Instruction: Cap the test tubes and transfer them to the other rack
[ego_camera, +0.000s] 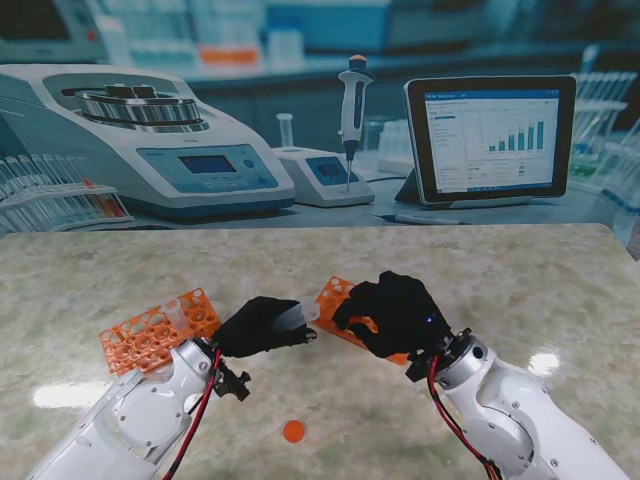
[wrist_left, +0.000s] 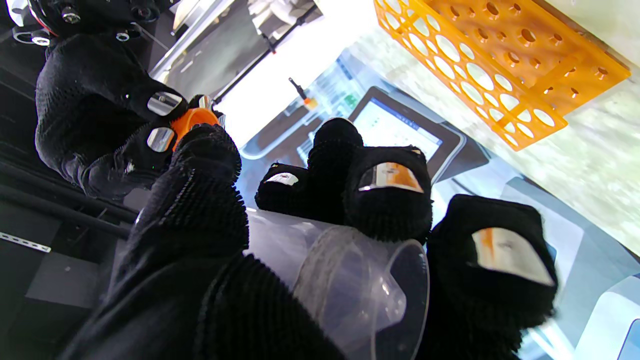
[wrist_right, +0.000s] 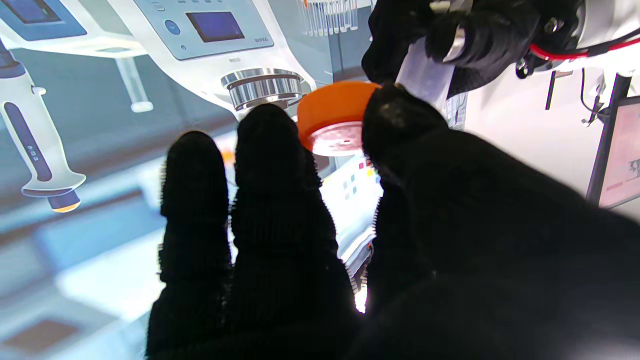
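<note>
Both black-gloved hands meet over the middle of the marble table (ego_camera: 520, 290), between two orange racks. The left hand (ego_camera: 258, 325) has its fingers wrapped around a clear test tube (ego_camera: 293, 317), which lies nearly level with its open mouth pointing toward the right hand (ego_camera: 395, 312). In the left wrist view the tube (wrist_left: 345, 280) sits clamped between the thumb and the other fingers (wrist_left: 390, 192), its rounded end toward the camera. The right hand pinches an orange cap (wrist_right: 334, 117) between thumb and fingertips (wrist_right: 267, 150), and the cap is still a little short of the mouth of the tube (wrist_right: 425, 75); it is not yet seated on the rim. From the left wrist the same cap (wrist_left: 196, 120) shows as a sliver of orange inside the right hand's grip. The left rack (ego_camera: 160, 328) lies flat beside the left wrist with one clear tube (ego_camera: 176, 312) standing in it. The right rack (ego_camera: 340, 300) is mostly hidden behind the right hand. A second orange cap (ego_camera: 293, 431) lies loose on the table nearer to me, between the two forearms.
</note>
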